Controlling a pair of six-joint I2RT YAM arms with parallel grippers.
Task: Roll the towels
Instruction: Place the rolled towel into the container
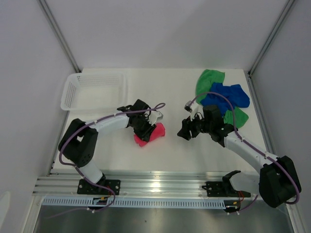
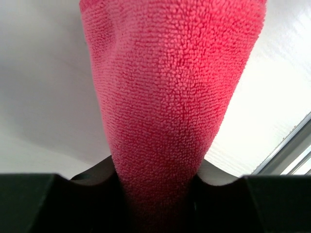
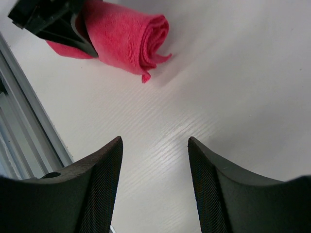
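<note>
Pink-red towel [image 2: 170, 97] lies rolled on the bench [image 1: 170, 160], directly under the left tool [image 1: 145, 127], which is clamped on it. Right tool [image 3: 155, 184] hovers near it with fingers apart and holds nothing. The long axis of the roll runs out ahead of the left tool, spiral end toward the right tool. I fear the roll can unwind on release, because a loose corner hangs from that end.

No writing, label, brand name, number or sign can be read in any of the three views.
</note>
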